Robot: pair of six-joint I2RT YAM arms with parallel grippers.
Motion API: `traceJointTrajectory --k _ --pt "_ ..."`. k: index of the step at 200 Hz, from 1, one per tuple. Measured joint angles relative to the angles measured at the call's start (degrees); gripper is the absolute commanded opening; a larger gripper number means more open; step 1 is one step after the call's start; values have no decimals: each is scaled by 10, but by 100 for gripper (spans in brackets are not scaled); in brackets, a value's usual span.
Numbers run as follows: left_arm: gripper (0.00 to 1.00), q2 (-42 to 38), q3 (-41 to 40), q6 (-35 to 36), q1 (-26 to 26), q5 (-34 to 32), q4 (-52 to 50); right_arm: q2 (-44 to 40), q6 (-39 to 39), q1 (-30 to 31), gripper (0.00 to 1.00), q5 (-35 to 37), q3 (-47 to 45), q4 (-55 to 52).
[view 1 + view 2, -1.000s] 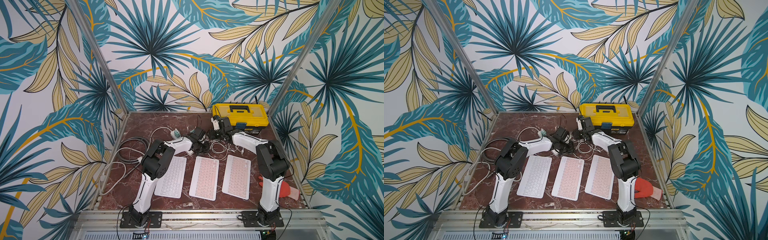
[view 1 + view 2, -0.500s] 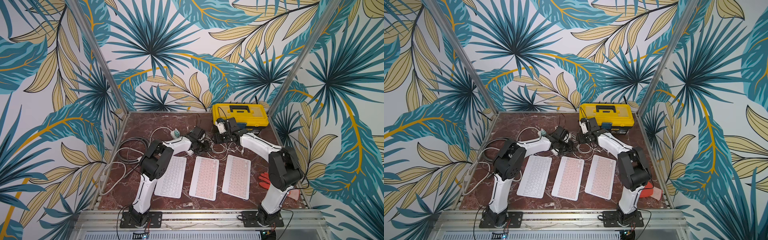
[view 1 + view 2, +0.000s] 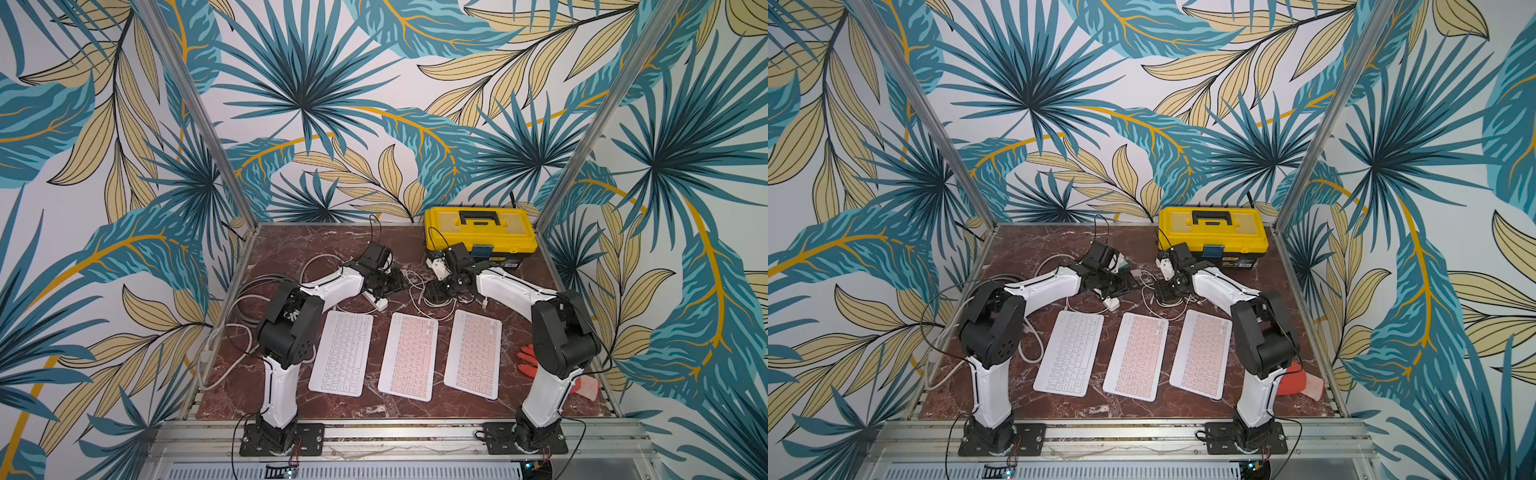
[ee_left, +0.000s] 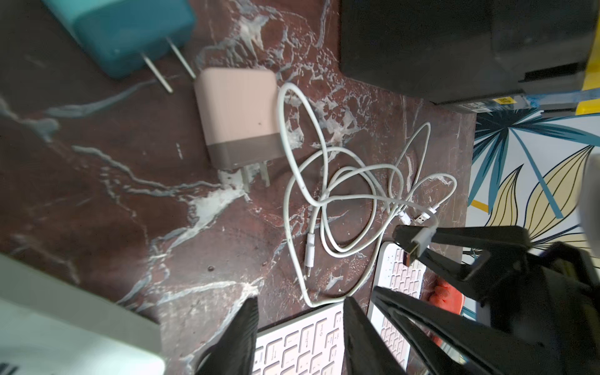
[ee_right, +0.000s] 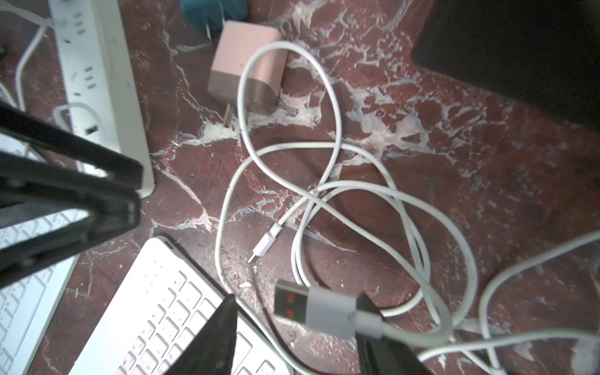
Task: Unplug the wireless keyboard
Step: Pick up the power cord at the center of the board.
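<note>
We cannot see the charging port of the pink wireless keyboard (image 4: 298,344). Its near edge runs behind the left fingers (image 4: 240,334) in the left wrist view, and a strand of the white cable (image 5: 418,337) slips behind one of them there, so we cannot tell whether it is plugged in. A dark, blurred block fills a corner of each wrist view, the black lower part of the yellow toolbox.

The fingers are slim, black and tapering. Beyond their tips the red-brown marble table (image 4: 97,194) carries white veins. The cable is smooth and round, lying in loose overlapping loops. One small connector (image 5: 268,240) lies free among the loops. Past the loops sit a boxy pink charger (image 4: 238,120) and a teal charger (image 4: 130,35), both with bare prongs.

The left gripper (image 4: 300,302) stands parted with nothing between its tips. The right gripper (image 5: 297,300) is parted wider. A USB-A plug (image 5: 290,305) with an orange insert rests against one of its fingers (image 5: 383,344) only.

The keyboard is a flat slab with rounded corners and pale pink keys. It lies just on our side of both pairs of fingertips.
</note>
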Motion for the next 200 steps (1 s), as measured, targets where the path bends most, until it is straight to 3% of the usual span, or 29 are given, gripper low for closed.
traceJointTrajectory --k 85,118,148,200 --pt "45 -8 -40 4 9 -4 8 122 43 41 51 107 119 -68" --pt "45 -8 -49 9 16 -4 12 141 44 63 38 157 142 -91" --pt "45 -9 -57 13 22 -3 12 155 48 66 7 158 163 -103" --pt "45 -26 -57 13 24 -3 14 153 45 64 1 154 169 -108"
